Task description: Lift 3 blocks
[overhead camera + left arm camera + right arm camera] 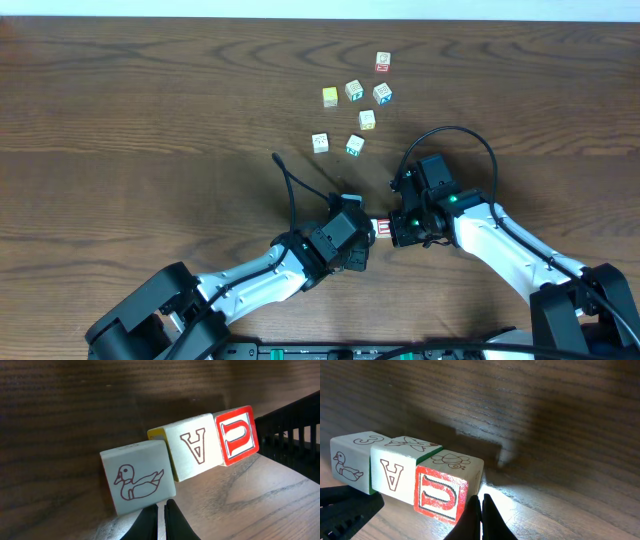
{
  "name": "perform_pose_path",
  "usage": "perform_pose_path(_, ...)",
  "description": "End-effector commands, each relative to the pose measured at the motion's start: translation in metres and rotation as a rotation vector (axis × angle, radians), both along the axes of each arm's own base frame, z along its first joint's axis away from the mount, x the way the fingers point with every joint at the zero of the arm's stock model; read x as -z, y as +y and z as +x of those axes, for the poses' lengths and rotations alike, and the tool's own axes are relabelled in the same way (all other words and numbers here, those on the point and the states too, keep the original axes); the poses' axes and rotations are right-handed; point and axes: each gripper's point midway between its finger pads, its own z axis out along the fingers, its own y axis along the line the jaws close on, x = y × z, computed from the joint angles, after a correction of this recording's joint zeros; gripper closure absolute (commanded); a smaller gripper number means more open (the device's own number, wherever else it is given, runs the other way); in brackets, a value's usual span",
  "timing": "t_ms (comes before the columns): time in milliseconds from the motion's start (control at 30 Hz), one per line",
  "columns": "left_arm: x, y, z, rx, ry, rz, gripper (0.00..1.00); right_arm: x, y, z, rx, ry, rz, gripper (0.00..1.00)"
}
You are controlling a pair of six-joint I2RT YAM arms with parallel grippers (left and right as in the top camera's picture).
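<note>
The table point(120, 100) carries everything. The left arm point(250, 275) and right arm point(500, 235) reach in from its near edge and meet close to that edge, about mid-width.

The left gripper point(159, 519) has its fingers pressed together with nothing between them, and so does the right gripper point(481, 512). Each pushes with its closed tip on one end of the row of three blocks point(383, 229) that sits between them.

From the left gripper to the right, the row runs duck block point(137, 482), A block point(195, 447), U block point(239, 434). Each block touches the next. Whether the row is clear of the table I cannot tell.

Seven loose cubes point(355, 92) lie well apart from the row, toward the far edge.

The row seems to be held only by the squeeze from its ends, so the likely failure is buckling. The duck block is already twisted out of line with the A block, which makes that joint the weak one. If either arm eases off, or one rises faster than the other, the row could fold there and the A block could drop. The closed tips are narrow and seem to meet the end blocks low, near their edges. A small slip could let a tip slide off and release everything.
</note>
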Motion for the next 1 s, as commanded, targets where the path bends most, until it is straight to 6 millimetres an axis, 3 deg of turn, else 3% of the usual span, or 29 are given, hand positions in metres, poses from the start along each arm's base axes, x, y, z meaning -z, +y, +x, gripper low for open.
perform_pose_path(0,0.0087,0.0083,0.0005,0.002,-0.014,0.039,0.92,0.0007,0.0027,-0.0025,-0.023,0.000,0.004,0.99)
perform_pose_path(733,0.0053,0.0052,0.0053,-0.005,-0.036,0.024,0.91,0.0007,0.0027,-0.0025,-0.024,0.000,0.004,0.99)
perform_pose_path(967,0.0061,0.0024,-0.0013,0.017,-0.005,0.009,0.93,0.0007,0.0026,-0.0025,-0.024,0.000,0.004,0.99)
